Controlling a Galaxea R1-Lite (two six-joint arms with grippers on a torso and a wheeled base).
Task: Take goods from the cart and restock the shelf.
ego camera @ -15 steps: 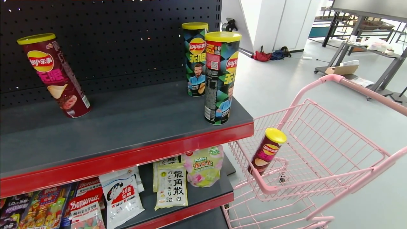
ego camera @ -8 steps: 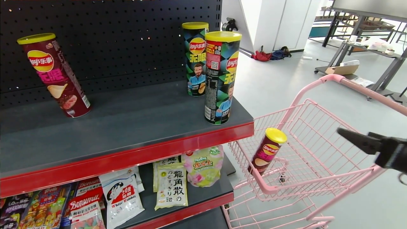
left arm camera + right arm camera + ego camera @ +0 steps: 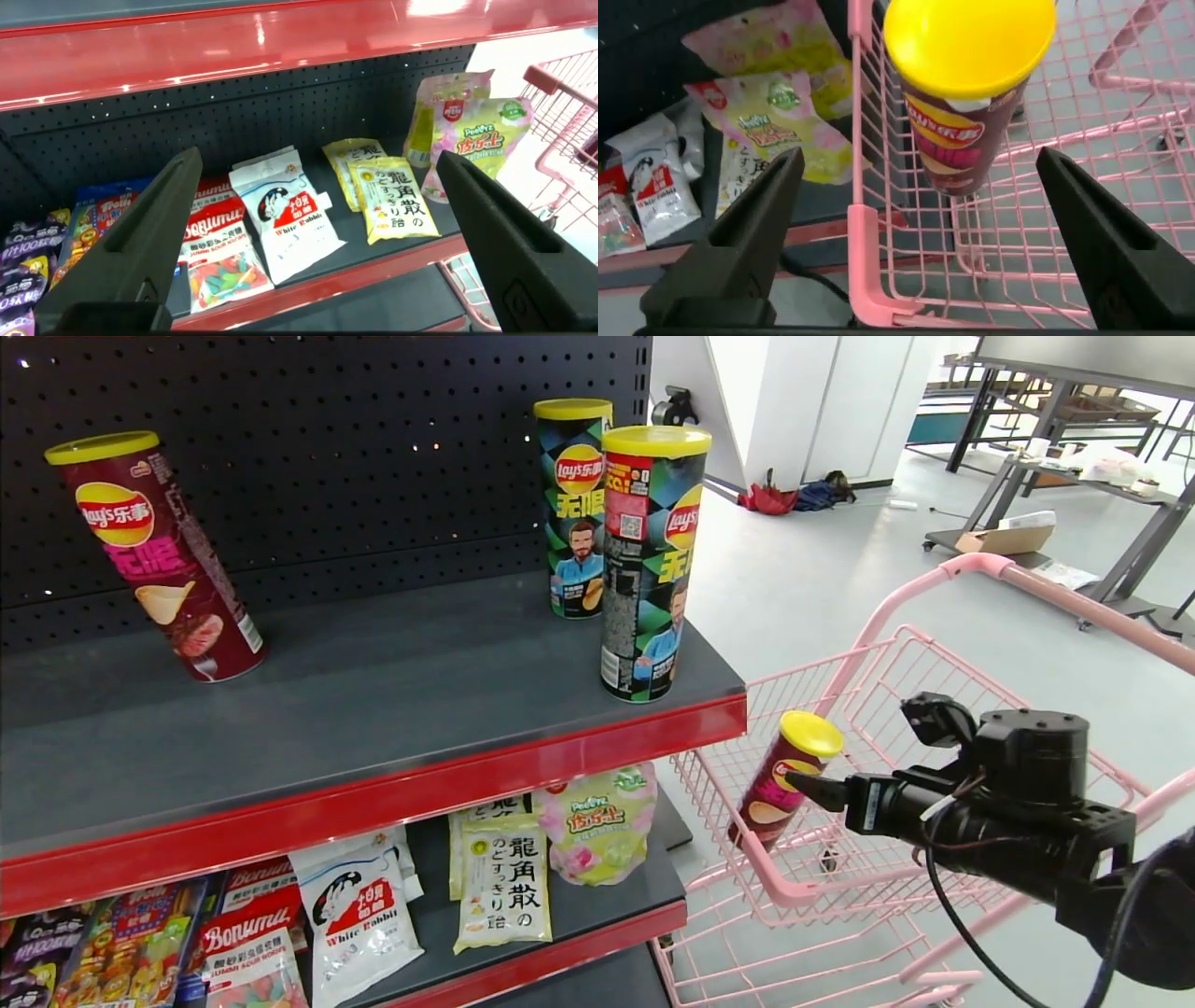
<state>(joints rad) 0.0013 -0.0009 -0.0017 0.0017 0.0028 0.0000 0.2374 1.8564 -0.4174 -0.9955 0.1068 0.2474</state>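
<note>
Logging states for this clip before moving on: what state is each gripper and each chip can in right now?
cart can, lid on, leaning, ungripped
right gripper, open, poised over cart can
left gripper, open, empty
maroon shelf can, lid on, standing
green cans, lids on, standing

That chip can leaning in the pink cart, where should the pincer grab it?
Best around the chip can, just under its yellow lid, coming down through the open top of the cart. It leans in a wire corner, fencing its lower sides; the open right pincer faces its top.
</note>
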